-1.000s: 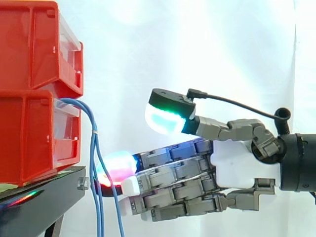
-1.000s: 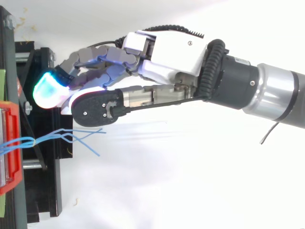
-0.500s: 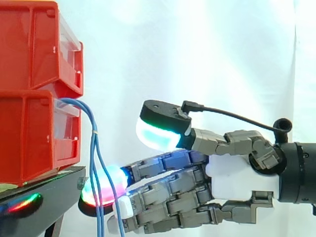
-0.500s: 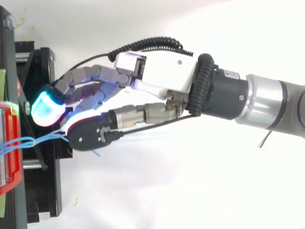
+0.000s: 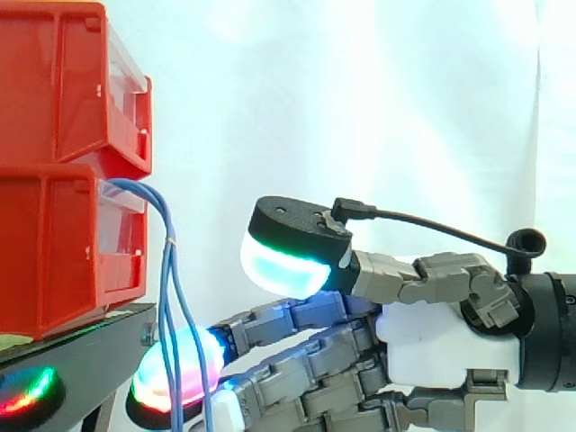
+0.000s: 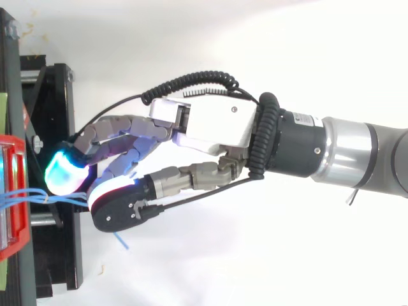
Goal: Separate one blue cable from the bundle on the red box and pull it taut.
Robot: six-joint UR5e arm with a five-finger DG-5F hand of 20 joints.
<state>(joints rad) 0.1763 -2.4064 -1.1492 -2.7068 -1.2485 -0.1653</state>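
Note:
Several thin blue cables (image 5: 168, 270) come out of the lower red bin (image 5: 54, 243) and hang down past the black stand (image 5: 85, 346). From above the blue cables (image 6: 25, 196) run rightward off the bin's front. My hand (image 5: 441, 333) reaches in from the right with nearly straight fingers. One glowing fingertip (image 5: 180, 373) lies right behind the hanging strands, touching or almost touching them. The thumb pad (image 5: 283, 261) hovers well above the fingers, apart from the cables. In the top view the hand (image 6: 210, 124) has its thumb (image 6: 121, 205) over the strands' free part, and one loose end (image 6: 121, 241) sticks out below.
A second red bin (image 5: 63, 81) is stacked on the lower one. The black stand (image 6: 60, 255) juts out under the bins, close to my fingertips. A white curtain backs the scene.
My hand has sunk lower and shifted sideways onto the cables. Its fingertips now reach the strands and the thumb covers their spread ends.

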